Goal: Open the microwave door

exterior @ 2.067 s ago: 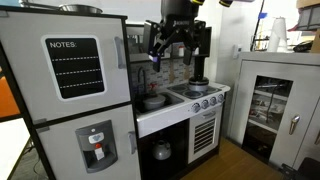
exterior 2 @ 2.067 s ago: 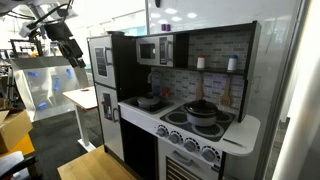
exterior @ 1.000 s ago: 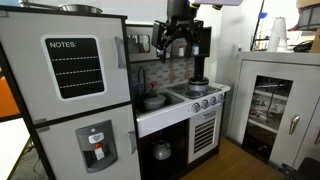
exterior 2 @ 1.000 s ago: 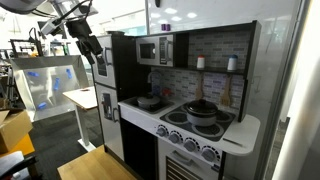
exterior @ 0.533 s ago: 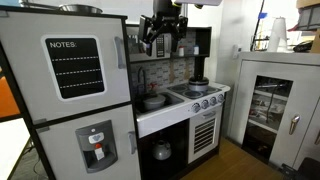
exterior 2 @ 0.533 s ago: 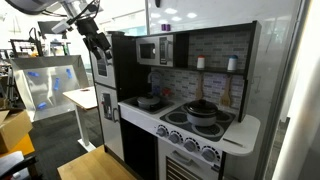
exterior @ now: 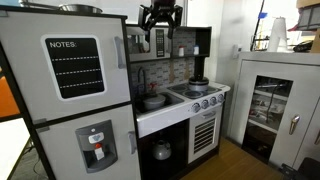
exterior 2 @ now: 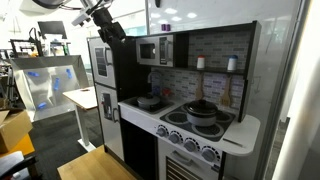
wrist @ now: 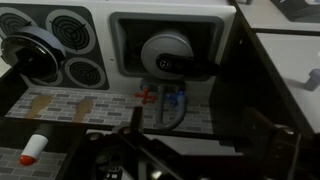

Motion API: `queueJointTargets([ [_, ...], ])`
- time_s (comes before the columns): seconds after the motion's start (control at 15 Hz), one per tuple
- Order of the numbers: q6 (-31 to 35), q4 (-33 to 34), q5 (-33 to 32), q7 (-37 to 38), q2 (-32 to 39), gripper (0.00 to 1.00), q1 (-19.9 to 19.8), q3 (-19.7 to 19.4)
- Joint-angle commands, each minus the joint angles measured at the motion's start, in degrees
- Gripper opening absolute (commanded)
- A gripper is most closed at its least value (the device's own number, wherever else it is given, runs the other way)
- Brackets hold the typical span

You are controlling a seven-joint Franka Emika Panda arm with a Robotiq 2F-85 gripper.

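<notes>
While the fridge door (exterior: 70,70) with its NOTES board fills the left of an exterior view, the gripper (exterior: 160,22) hangs just right of it at the top of the toy kitchen. It is dark against the pale wall, so that view shows its fingers wide apart, and it leaves most of the microwave front in sight. In an exterior view taken from a different angle, the gripper (exterior 2: 111,27) sits at upper left, near the cabinet's top corner. It is apart from the microwave door (exterior 2: 149,50), which lies shut and flush in its white frame, its dark window toward the gripper and the strip of buttons on its right. Farther right in that view a pot (exterior 2: 203,108) stands on the stove (exterior 2: 225,128). The wrist view looks down past the gripper (wrist: 200,125), with the pot lid and burners at left and the sink (wrist: 165,50) in the middle. Two dark fingers stand well apart there with nothing between them, so the gripper is released. Part of the microwave front shows at the bottom in that view.
</notes>
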Motion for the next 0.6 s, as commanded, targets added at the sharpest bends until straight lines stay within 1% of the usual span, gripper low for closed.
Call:
queueJointTargets([
  [0.0, 1.4, 2.9, -2.5, -0.4, 3.3, 1.0, -0.8, -0.9],
  [0.53, 5.8, 4.7, -5.2, -1.0, 6.7, 1.0, -1.8, -4.4],
])
